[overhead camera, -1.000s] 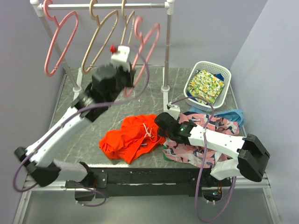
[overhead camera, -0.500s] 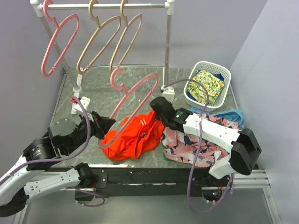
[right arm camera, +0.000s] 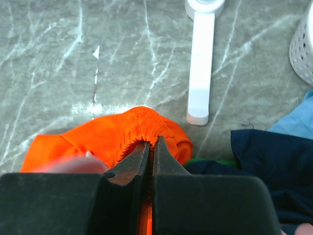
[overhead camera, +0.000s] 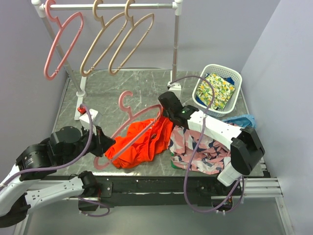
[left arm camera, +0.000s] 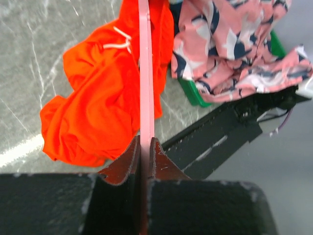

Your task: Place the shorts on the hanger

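Marbled table [overhead camera: 137, 85], hanger [left arm camera: 145, 73] across orange shorts [left arm camera: 93, 103]

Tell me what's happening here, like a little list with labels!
left jaws: shut on hanger
right jaws: shut on shorts
shorts: bunched on table, under the hanger
rail: one pink, two tan spare hangers
basket: holds yellow-green cloth
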You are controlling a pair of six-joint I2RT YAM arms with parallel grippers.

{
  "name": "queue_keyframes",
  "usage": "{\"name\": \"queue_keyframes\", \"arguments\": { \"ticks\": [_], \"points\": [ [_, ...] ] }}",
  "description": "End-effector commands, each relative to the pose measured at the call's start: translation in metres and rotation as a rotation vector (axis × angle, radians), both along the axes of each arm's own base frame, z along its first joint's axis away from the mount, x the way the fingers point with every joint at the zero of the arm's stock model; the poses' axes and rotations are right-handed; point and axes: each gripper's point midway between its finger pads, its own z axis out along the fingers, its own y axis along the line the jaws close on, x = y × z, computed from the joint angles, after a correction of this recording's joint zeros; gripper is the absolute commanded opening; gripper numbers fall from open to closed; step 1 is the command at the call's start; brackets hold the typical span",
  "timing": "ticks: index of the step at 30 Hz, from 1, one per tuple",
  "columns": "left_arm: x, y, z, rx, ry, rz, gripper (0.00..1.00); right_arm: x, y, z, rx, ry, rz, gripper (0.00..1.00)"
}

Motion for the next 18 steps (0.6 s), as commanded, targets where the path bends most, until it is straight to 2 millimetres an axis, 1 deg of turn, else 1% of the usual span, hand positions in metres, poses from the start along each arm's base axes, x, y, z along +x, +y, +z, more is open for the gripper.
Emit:
{"name": "queue_keyframes", "arguments": {
  "ticks": [1, 4, 7, 10, 13, 15, 16, 18],
  "points": [
    [-0.008, -0.007, 0.006, -0.004, -0.001, -0.072, 0.01, 0.018, 0.006, 0.028, 0.016, -0.063, -0.006, 0.0],
    [-0.008, -0.012, 0.003, 0.015, -0.002, -0.098, 0.01, 0.016, 0.007, 0.03, 0.025, -0.062, -0.005, 0.0],
    [-0.008, -0.023, -0.004, 0.021, 0.008, -0.132, 0.01, 0.015, 0.009, 0.033, 0.039, -0.056, 0.001, 0.0],
    [-0.002, -0.023, -0.013, 0.066, 0.026, -0.112, 0.01, 0.013, 0.008, 0.036, 0.049, -0.06, -0.001, 0.0],
    [0.001, -0.022, -0.008, 0.057, 0.009, -0.098, 0.01, 0.011, 0.01, 0.035, 0.048, -0.041, 0.013, 0.0],
    [0.003, -0.024, -0.007, 0.055, 0.008, -0.089, 0.01, 0.003, 0.021, 0.041, 0.08, -0.049, 0.05, 0.0],
    [0.006, -0.026, -0.009, 0.061, 0.013, -0.08, 0.01, -0.001, 0.023, 0.049, 0.096, -0.064, 0.046, 0.0],
    [0.012, -0.031, -0.014, 0.044, 0.023, -0.045, 0.01, -0.013, 0.029, 0.056, 0.104, -0.052, 0.055, 0.0]
  ]
}}
